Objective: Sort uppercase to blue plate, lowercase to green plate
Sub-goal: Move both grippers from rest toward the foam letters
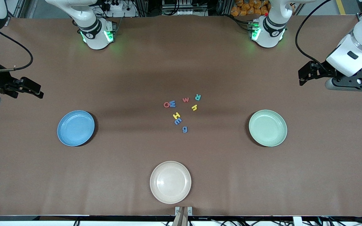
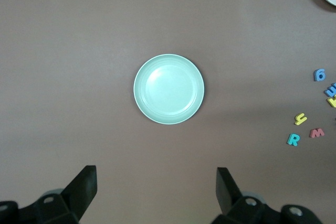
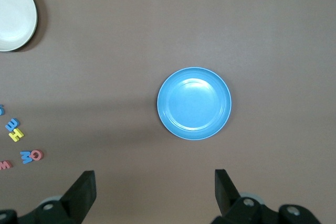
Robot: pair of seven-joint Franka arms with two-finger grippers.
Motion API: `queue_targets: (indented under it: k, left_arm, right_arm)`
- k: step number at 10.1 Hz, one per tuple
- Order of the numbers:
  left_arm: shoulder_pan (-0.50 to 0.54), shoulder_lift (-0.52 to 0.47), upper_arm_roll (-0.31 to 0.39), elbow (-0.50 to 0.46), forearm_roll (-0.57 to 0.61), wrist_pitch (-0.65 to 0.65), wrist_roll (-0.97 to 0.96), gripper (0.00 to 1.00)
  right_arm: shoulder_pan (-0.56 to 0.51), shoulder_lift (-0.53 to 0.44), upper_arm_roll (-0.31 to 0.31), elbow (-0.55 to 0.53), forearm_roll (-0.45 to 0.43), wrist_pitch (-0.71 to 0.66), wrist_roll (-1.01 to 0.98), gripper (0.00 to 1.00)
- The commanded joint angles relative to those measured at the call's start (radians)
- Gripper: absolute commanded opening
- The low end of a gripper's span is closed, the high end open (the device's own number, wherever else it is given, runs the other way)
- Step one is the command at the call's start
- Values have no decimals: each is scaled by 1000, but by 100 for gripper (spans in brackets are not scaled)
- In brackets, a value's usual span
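Only the front view takes in both plates together: the blue plate (image 1: 75,128) toward the right arm's end of the brown surface (image 1: 181,62), the green plate (image 1: 267,127) toward the left arm's end, each bare. Between them the uppercase (image 1: 170,104) and lowercase (image 1: 185,99) letters lie flat in one loose cluster, facing every way. A cream plate (image 1: 170,182) sits nearer the camera. The left gripper (image 2: 156,190) hangs wide open and holding nothing over the surface near the green plate; the right gripper (image 3: 155,192) likewise near the blue plate.
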Motion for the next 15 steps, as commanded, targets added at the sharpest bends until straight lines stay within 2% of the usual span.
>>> queue_targets:
  k: [1,3,15]
  left_arm:
    - [5,8,-1,23,-29,-21,13,100]
    - [1,8,-1,24,-25,-21,10,100]
    - [-5,56,-4,1,-20,11,25,100]
  right_arm:
    - [39,2,-1,11,11,-14,-6,100]
    - [101,8,-1,12,0,-13,2,100]
    - [208,65,-1,18,0,-8,-7,100]
